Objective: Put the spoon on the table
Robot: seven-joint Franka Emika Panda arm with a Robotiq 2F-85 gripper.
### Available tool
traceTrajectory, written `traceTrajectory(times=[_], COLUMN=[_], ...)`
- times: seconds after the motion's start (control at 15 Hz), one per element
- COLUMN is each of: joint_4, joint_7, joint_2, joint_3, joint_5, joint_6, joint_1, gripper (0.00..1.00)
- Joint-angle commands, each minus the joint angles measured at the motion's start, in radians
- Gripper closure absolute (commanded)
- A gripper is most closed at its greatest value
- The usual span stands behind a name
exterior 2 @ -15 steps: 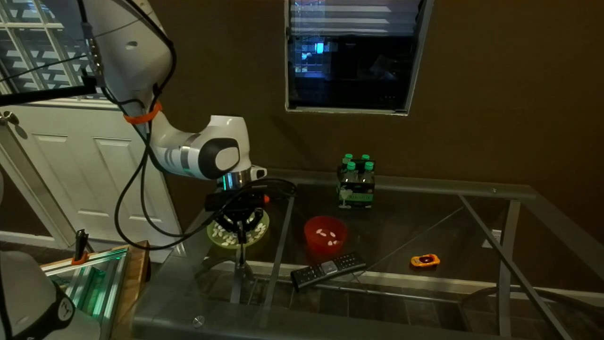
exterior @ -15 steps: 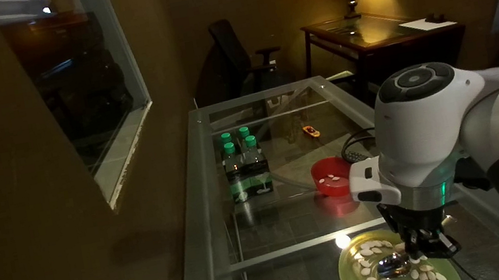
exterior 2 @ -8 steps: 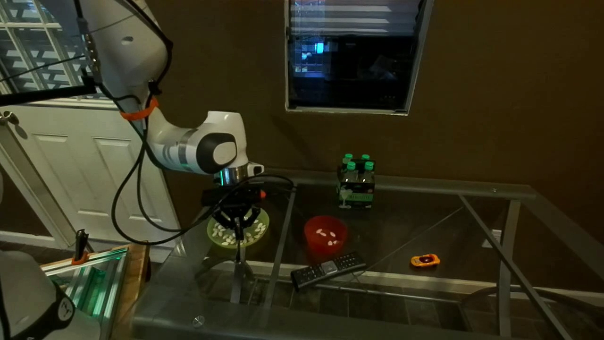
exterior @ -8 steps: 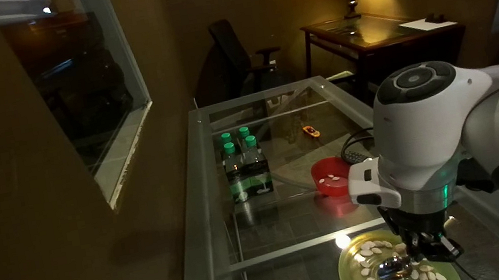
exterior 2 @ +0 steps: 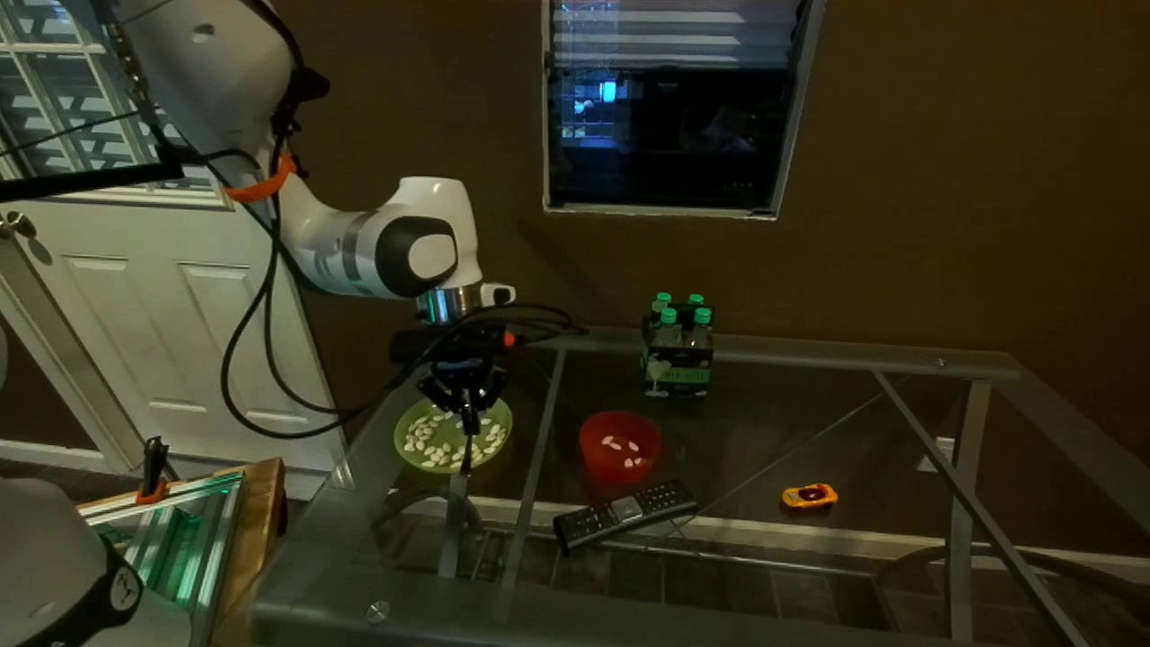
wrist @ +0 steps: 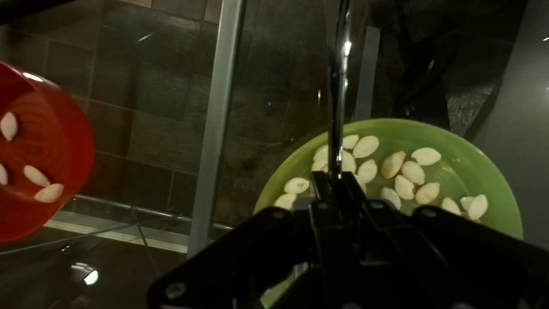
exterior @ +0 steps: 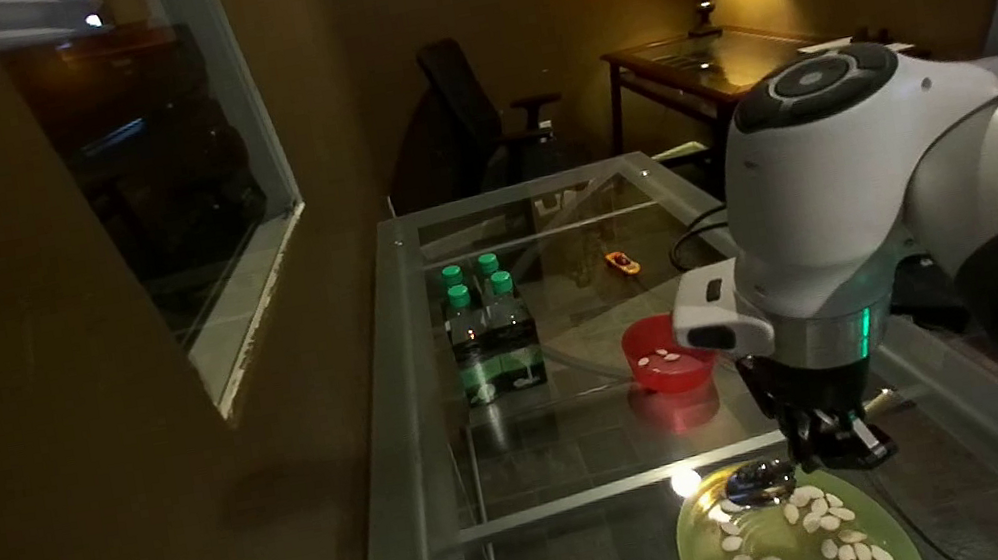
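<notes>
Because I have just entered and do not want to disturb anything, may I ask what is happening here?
A robot arm holds a shiny spoon, its gripper closed around the slender handle. The spoon seems to hang at least partly over a green plate of pale seed-like pieces, and it has not yet been laid on the glass-topped table. A red bowl with a few similar pieces stands apart from the plate on the same table.

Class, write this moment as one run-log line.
gripper: closed on spoon | green plate: on table, holding pale pieces | spoon placement: pending
</notes>
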Motion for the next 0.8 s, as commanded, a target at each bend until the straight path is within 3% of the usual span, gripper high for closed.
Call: traceTrajectory(times=[0.0,0.4,0.73], joint_4=[0.061,0.128,0.138], joint_7=[-0.072,-0.182,-0.197], joint_2=[-0.007,0.07,0.119], joint_3=[0.002,0.024,0.035], joint_5=[0.065,0.198,0.186], joint_6=[-0.05,-0.067,-0.008], joint_1=[-0.015,-0.014,-0.016], gripper=[0.97,0.97,0.97])
